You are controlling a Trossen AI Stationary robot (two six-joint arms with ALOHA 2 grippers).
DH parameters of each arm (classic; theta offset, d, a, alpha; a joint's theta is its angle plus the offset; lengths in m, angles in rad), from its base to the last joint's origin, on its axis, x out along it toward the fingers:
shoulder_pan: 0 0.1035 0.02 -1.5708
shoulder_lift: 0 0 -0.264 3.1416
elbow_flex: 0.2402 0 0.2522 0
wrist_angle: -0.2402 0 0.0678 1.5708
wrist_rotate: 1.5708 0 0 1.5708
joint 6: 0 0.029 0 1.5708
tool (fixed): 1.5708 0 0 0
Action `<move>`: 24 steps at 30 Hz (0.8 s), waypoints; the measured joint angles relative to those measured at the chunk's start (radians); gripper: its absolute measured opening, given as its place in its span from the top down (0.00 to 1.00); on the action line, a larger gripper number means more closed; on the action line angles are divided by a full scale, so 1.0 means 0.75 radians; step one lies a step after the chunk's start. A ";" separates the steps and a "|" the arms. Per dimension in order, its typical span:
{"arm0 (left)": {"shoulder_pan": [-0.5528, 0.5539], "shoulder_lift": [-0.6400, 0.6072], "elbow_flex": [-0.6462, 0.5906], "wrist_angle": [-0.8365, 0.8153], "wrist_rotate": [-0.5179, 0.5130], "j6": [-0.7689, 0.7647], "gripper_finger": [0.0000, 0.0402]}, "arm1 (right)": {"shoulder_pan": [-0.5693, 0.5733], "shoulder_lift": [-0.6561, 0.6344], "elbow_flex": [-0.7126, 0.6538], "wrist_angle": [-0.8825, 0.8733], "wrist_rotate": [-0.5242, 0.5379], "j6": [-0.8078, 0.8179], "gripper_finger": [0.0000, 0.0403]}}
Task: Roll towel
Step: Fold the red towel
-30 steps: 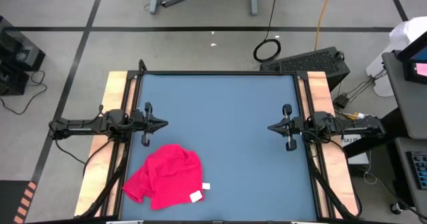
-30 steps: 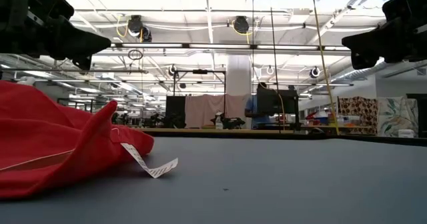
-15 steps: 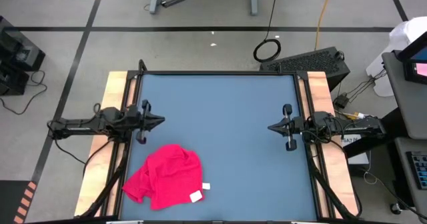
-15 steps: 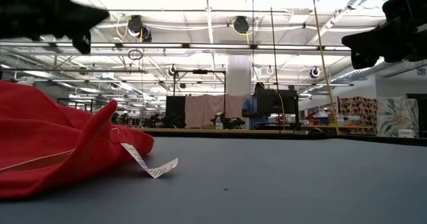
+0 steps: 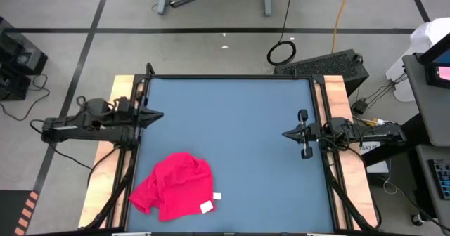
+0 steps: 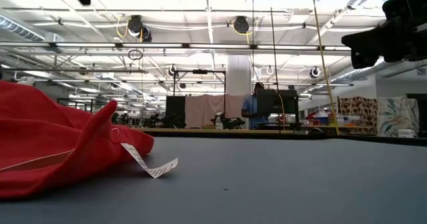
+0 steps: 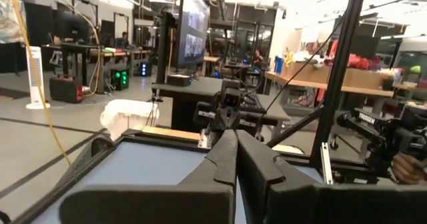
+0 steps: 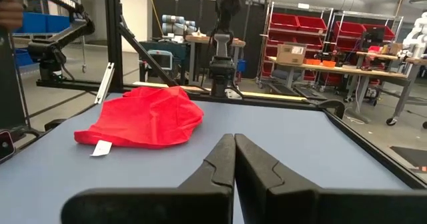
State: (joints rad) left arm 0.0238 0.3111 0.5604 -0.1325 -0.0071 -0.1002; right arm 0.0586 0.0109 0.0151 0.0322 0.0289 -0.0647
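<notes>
Two end effectors, both closed and empty: left end effector (image 5: 156, 114) at the counter's (image 5: 232, 145) left edge, raised, well apart from the cloth; right end effector (image 5: 287, 133) near the right edge, idle. One towel (image 5: 174, 185), red-pink, crumpled in a heap at the near left of the counter, white tag (image 5: 207, 207) at its near edge, untouched. Rolling not yet begun; next move judged to call for opening, descending to the heap and spreading it flat.

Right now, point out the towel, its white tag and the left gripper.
towel (image 5: 172, 185): high view, middle of the crumpled cloth.
white tag (image 5: 207, 207): high view, at the towel's edge.
left gripper (image 5: 159, 114): high view, shut fingertips.
</notes>
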 joint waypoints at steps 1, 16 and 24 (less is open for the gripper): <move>0.000 0.032 0.053 -0.037 0.004 0.011 0.98 | 0.000 0.000 0.000 0.000 0.000 0.001 1.00; 0.000 0.476 0.408 -0.505 0.006 -0.069 0.95 | 0.001 0.004 0.000 -0.024 -0.032 0.307 1.00; -0.076 0.708 0.364 -0.510 -0.004 -0.080 0.94 | 0.000 0.040 0.144 -0.036 0.035 0.350 1.00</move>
State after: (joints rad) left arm -0.0330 0.8423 0.8334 -0.5150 -0.0097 -0.1600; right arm 0.0587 0.0410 0.1227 0.0053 0.0554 0.1979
